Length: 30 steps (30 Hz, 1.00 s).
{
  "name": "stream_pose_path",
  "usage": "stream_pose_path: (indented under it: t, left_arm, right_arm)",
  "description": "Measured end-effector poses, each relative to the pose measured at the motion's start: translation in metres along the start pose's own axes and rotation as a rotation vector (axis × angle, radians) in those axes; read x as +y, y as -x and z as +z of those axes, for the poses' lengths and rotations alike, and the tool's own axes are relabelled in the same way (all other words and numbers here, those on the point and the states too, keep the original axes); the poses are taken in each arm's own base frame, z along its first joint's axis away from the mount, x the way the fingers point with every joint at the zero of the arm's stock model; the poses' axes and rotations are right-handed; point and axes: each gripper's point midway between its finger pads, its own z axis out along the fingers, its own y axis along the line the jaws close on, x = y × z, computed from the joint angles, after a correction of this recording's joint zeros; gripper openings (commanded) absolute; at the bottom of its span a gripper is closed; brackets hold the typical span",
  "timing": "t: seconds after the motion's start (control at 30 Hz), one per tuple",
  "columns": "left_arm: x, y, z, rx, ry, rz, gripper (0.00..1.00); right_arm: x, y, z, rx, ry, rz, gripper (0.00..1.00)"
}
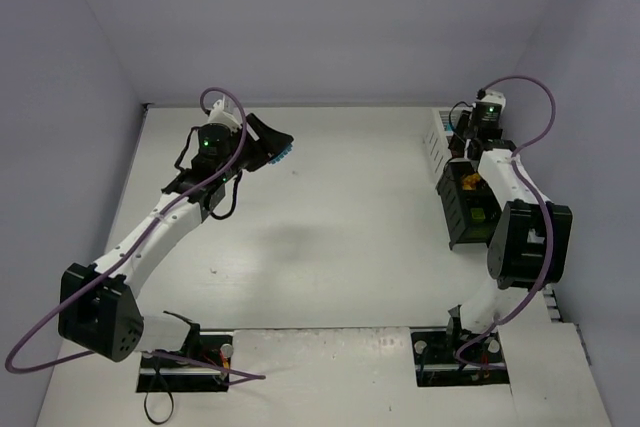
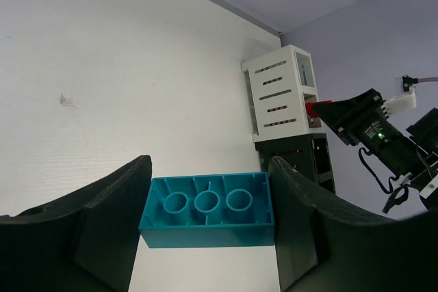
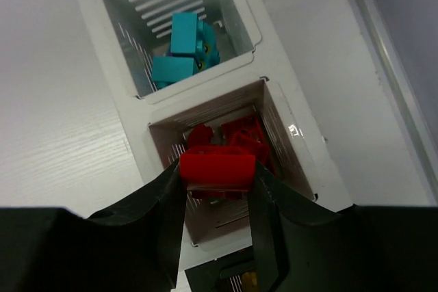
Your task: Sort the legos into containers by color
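My left gripper (image 2: 209, 186) is shut on a cyan brick (image 2: 207, 211), held by its ends above the bare table, hollow underside to the camera. In the top view it (image 1: 272, 147) is just left of centre, far from the containers. My right gripper (image 3: 217, 172) is shut on a red brick (image 3: 217, 167) just above a white slatted bin (image 3: 301, 162) that holds red bricks (image 3: 243, 135). The neighbouring white bin (image 3: 89, 5) holds cyan bricks (image 3: 183, 49). In the top view the right gripper (image 1: 462, 142) hovers over the white bins (image 1: 436, 142).
Black bins (image 1: 458, 217) continue the row towards me, holding a yellow piece (image 1: 480, 215) and an orange piece (image 1: 470, 182). The left wrist view shows the white bins (image 2: 280, 94) and black bins (image 2: 301, 158) ahead on the right. Walls close the table's sides and back.
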Motion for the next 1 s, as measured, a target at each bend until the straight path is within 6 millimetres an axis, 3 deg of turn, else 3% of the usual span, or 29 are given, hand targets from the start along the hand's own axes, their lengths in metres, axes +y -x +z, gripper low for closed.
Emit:
stream_pose_path:
  t: [0.07,0.17,0.33,0.47,0.6,0.73,0.87,1.0]
  left_arm:
    - [0.001,-0.002,0.000,0.009,0.005,0.000,0.06]
    - [0.002,-0.004,-0.001,0.016,0.007,-0.002,0.06]
    - [0.004,-0.007,0.001,0.029,0.009,-0.005,0.06]
    - [0.002,-0.008,0.007,0.046,0.008,-0.019,0.07]
    - [-0.009,0.000,0.012,0.038,-0.009,-0.051,0.07]
    - [-0.025,0.010,0.016,0.016,-0.043,-0.100,0.07]
    - [-0.040,0.017,0.020,-0.002,-0.082,-0.148,0.07]
    - [-0.049,0.016,0.022,-0.008,-0.096,-0.194,0.07]
  right_arm:
    - [0.000,-0.012,0.006,0.037,-0.001,0.000,0.55]
    - [-0.001,-0.016,0.008,0.053,-0.001,0.001,0.69]
    - [0.029,0.003,-0.010,0.010,0.098,-0.029,0.73]
    - [0.099,0.026,-0.063,-0.084,0.301,-0.116,0.68]
    - [0.178,0.046,-0.143,-0.222,0.599,-0.181,0.63]
    - [0.237,0.042,-0.212,-0.309,0.840,-0.236,0.66]
    - [0.283,0.014,-0.245,-0.300,1.007,-0.280,0.73]
    - [0.316,-0.011,-0.256,-0.276,1.094,-0.311,0.73]
